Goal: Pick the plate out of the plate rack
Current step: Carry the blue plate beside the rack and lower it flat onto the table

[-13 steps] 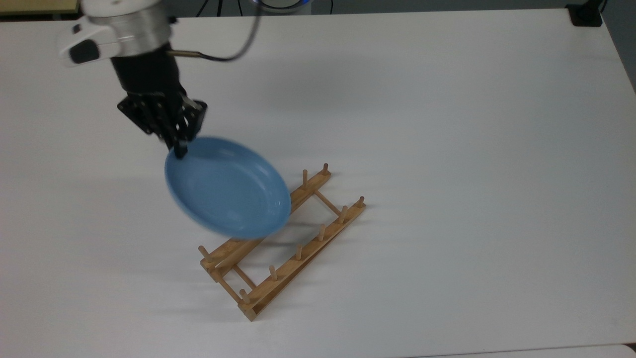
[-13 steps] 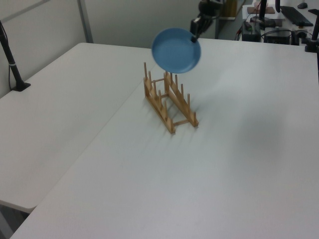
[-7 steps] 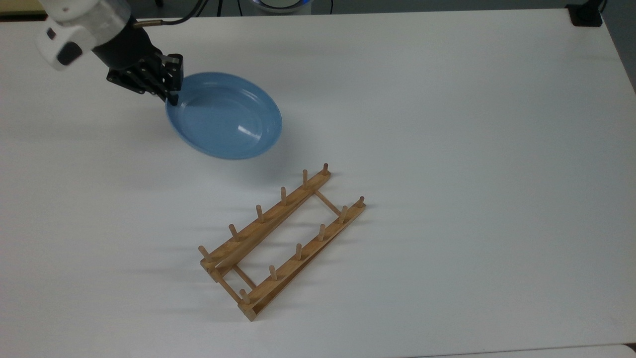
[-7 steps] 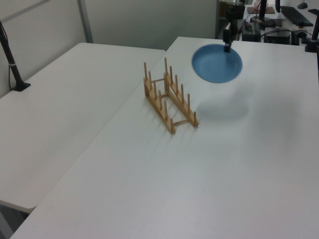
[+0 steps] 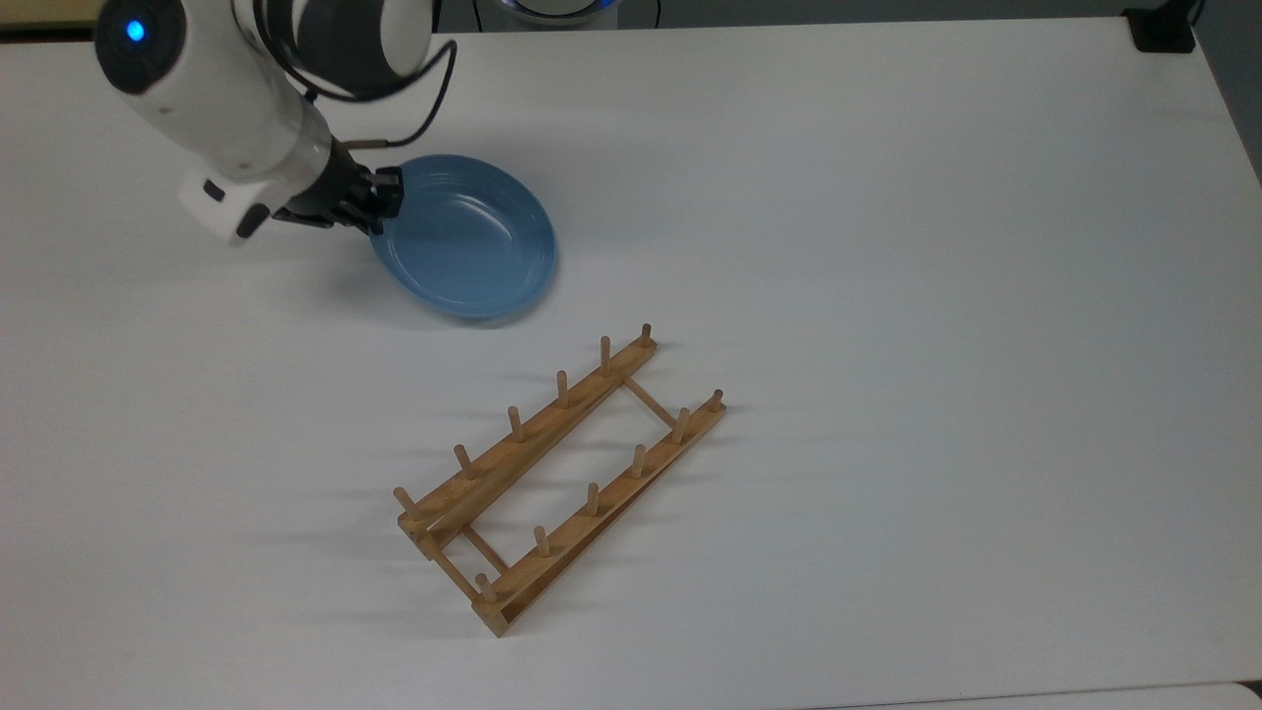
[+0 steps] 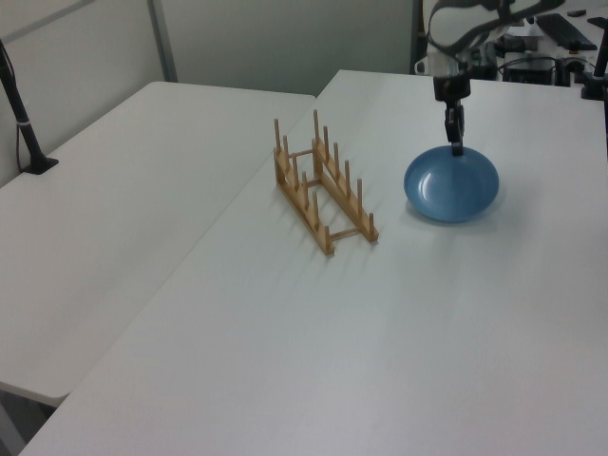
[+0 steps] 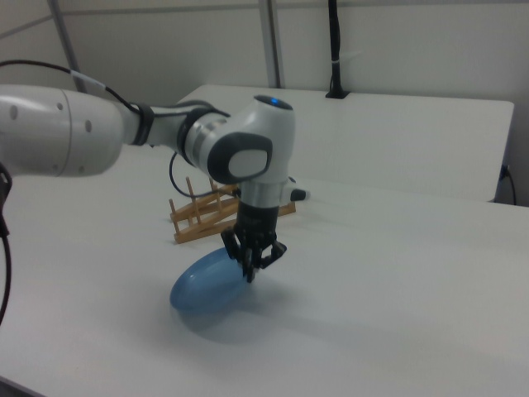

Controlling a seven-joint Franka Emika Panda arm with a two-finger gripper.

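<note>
The light-blue plate [image 5: 468, 240] lies low over the white table, up and to the left of the rack in the top view. My gripper [image 5: 383, 205] is shut on the plate's left rim there. In the left view the plate [image 6: 452, 185] sits right of the rack, tilted, with the gripper [image 6: 456, 145] gripping its far rim from above. The right view has the plate [image 7: 207, 283] angled down toward the table under the gripper [image 7: 250, 275]. The wooden plate rack [image 5: 557, 477] stands with bare pegs, also seen as the plate rack [image 6: 321, 188] and the plate rack [image 7: 208, 211].
The white table [image 5: 887, 296] spreads wide to the top view's right of the rack. A black post [image 6: 21, 119] stands at the left view's far left on a neighbouring table. A dark block [image 5: 1163, 28] sits at the top view's upper right corner.
The plate was held above the rack, swung away toward the top view's upper edge, then lowered close to the table. The rack has stayed put.
</note>
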